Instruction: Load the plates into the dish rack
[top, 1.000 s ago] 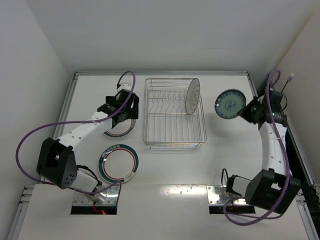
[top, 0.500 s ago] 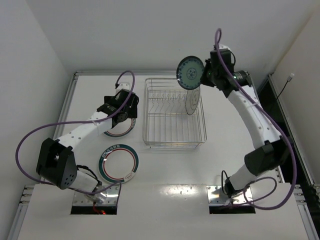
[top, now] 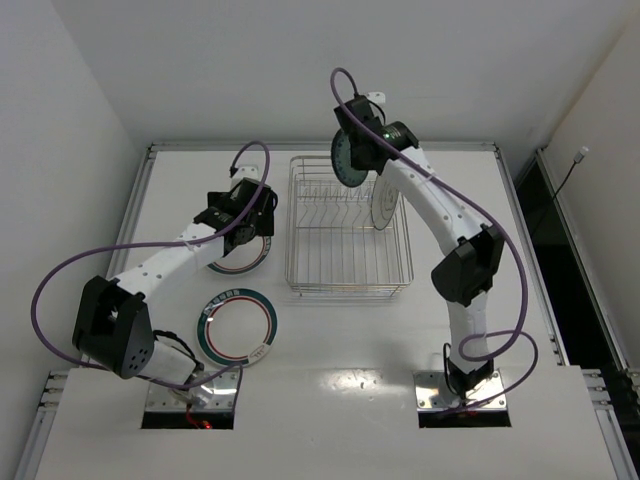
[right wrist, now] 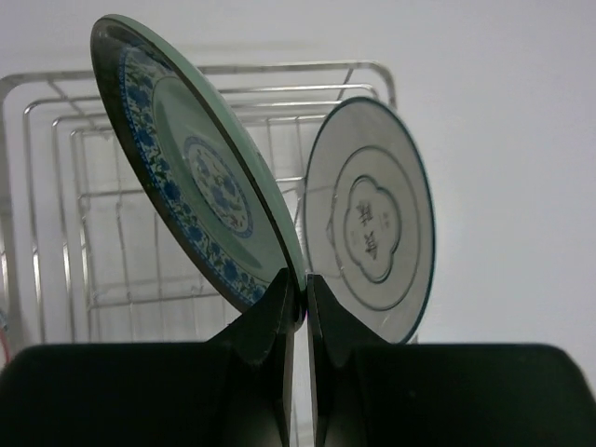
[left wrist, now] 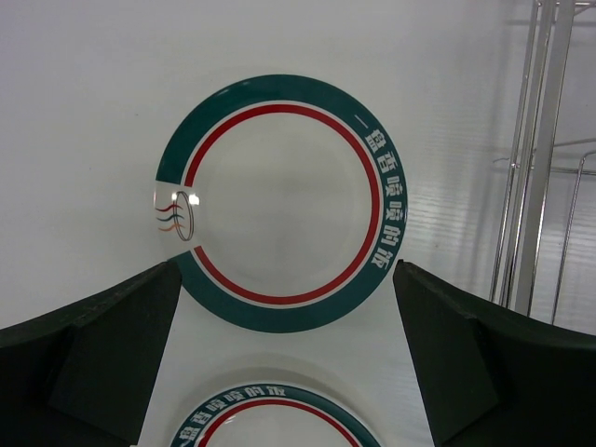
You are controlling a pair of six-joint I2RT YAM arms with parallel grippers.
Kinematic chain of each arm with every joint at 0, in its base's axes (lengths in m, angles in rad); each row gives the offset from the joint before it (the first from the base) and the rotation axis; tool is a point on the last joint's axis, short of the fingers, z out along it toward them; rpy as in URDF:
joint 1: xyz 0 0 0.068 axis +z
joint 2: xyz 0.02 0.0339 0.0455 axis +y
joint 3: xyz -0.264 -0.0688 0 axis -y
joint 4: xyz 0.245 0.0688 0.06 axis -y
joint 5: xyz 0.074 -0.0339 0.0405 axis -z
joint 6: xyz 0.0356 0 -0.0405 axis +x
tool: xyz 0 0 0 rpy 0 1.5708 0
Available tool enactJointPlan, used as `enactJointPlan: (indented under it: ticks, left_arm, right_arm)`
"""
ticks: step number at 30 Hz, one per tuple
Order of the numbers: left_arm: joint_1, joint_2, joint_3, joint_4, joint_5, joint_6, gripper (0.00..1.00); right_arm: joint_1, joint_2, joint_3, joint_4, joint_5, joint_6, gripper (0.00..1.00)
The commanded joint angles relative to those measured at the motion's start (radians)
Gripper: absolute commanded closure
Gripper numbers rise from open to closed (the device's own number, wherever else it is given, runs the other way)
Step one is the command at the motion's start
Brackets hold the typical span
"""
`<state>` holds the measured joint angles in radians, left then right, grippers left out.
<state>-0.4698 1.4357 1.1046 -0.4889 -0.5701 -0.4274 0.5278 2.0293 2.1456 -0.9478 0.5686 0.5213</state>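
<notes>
My right gripper (top: 366, 143) is shut on the rim of the small teal-green patterned plate (top: 345, 160) and holds it on edge above the back of the dish rack (top: 300, 262). In the right wrist view the gripper (right wrist: 300, 284) pinches that plate (right wrist: 200, 177), with the white dark-rimmed plate (right wrist: 372, 223) standing in the rack (right wrist: 56, 196) behind it. My left gripper (top: 243, 215) is open over one teal-and-red ringed plate (top: 250, 262). A second ringed plate (top: 238, 326) lies nearer. The left wrist view shows the open gripper (left wrist: 286, 275), one ringed plate (left wrist: 279, 200) and another plate's edge (left wrist: 275, 419).
The white dark-rimmed plate (top: 384, 195) stands at the rack's back right. The rack's wires (left wrist: 535, 158) show at the right of the left wrist view. A raised table rim (top: 320, 147) runs along the back, with white walls around.
My right arm has swung the teal-green plate from the table's far right, up and leftward, to above the rack's back. The left arm and both ringed plates have not moved.
</notes>
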Motion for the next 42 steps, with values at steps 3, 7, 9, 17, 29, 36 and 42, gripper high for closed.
enactJointPlan:
  ticks: [3, 7, 9, 17, 29, 36, 42]
  left_arm:
    - [0.007, -0.037, 0.032, 0.001, -0.019, -0.010, 0.03]
    - [0.007, -0.037, 0.032, 0.001, -0.019, -0.010, 0.03]
    - [0.007, -0.037, 0.032, 0.001, -0.019, -0.010, 0.03]
    - [0.007, -0.037, 0.032, 0.001, -0.019, -0.010, 0.03]
    - [0.007, -0.037, 0.032, 0.001, -0.019, -0.010, 0.03]
    - [0.007, -0.037, 0.032, 0.001, -0.028, -0.010, 0.03]
    - [0.007, -0.027, 0.032, -0.008, -0.086, -0.028, 0.01]
  right_arm:
    - [0.012, 0.037, 0.109, -0.062, 0.285, -0.064, 1.00]
    - [0.003, 0.068, 0.118, -0.098, 0.378, -0.101, 1.00]
    - [0.003, 0.081, 0.119, -0.108, 0.408, -0.118, 1.00]
    - [0.014, 0.160, 0.119, -0.117, 0.473, -0.130, 1.00]
    - [0.051, 0.247, 0.059, -0.126, 0.366, -0.066, 1.00]
    - [0.060, 0.231, -0.030, -0.112, 0.225, -0.001, 0.71]
    - [0.061, 0.141, -0.073, -0.046, 0.152, -0.020, 0.59]
